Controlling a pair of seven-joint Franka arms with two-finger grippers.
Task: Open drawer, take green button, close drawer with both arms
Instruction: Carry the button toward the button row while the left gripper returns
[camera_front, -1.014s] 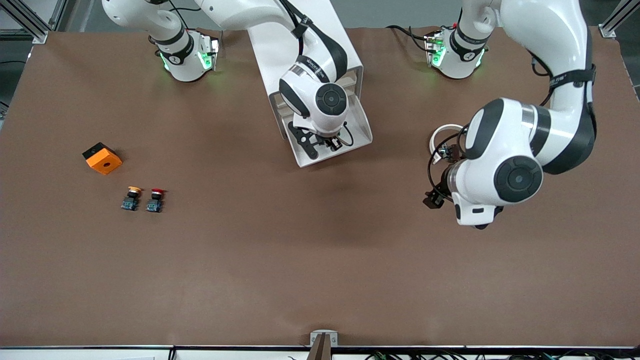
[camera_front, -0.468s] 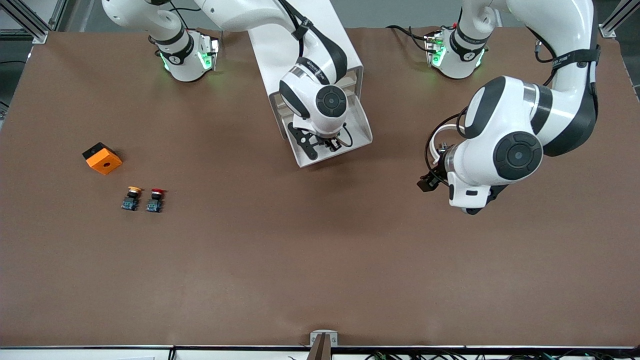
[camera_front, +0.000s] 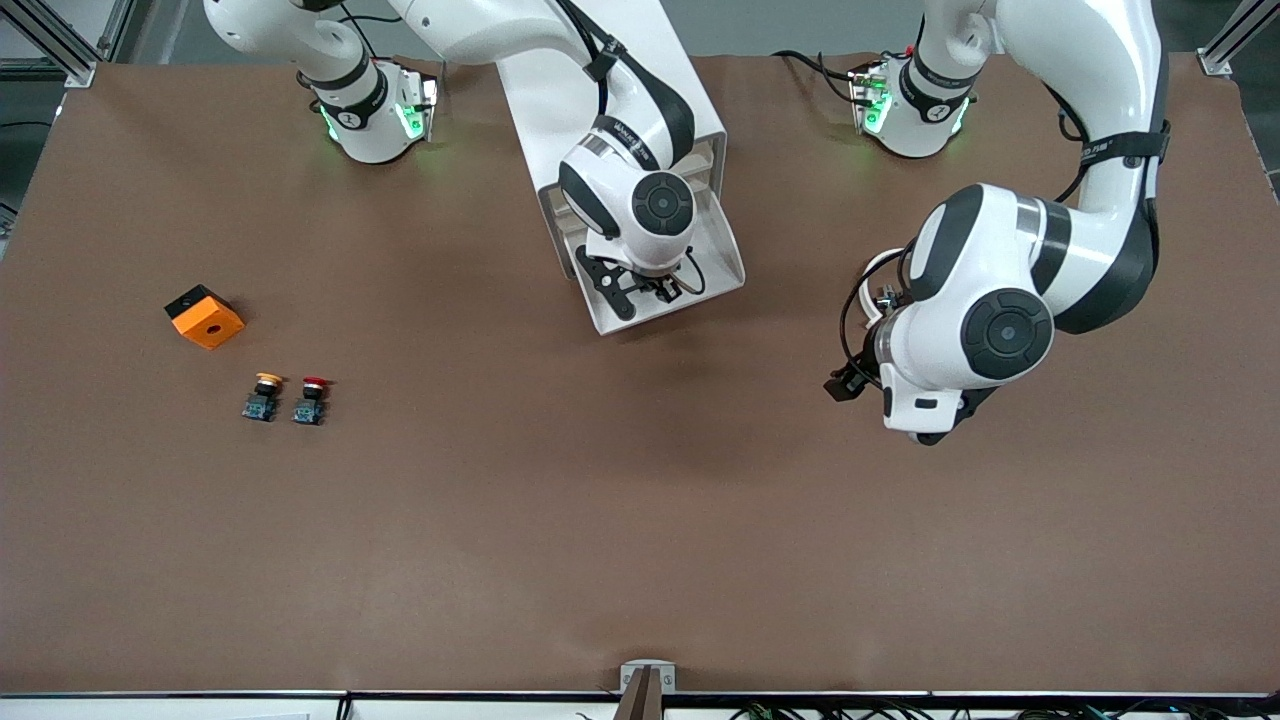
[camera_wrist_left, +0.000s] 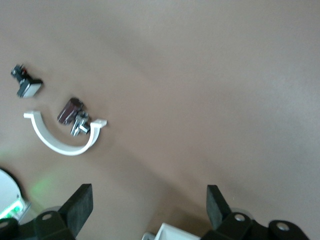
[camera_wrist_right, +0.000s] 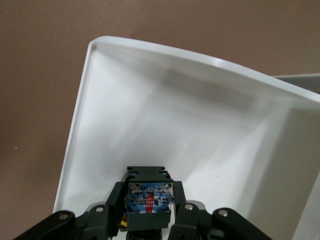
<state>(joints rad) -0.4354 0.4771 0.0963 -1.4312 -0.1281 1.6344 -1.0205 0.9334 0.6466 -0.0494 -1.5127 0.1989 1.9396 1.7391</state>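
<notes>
1. Right gripper is down inside the pulled-out drawer, its jaws clamped tight on a button; the blue base faces the wrist camera, and the cap colour is hidden from here, so I can't confirm it is the green one.
2. The drawer sticks out of the white cabinet toward the front camera, its rim curving round the gripper with bare white floor on every side of the button.
3. Left gripper hovers over bare brown surface toward the left arm's end, jaws spread wide and holding nothing.
4. Just by it on the surface lie a white curved clip, a small dark metal part and another little component, all close together.
5. Toward the right arm's end: an orange block, with the yellow-capped button and the red-capped button side by side, nearer the front camera than the block.
6. The broad middle of the surface and its front edge lie open.
</notes>
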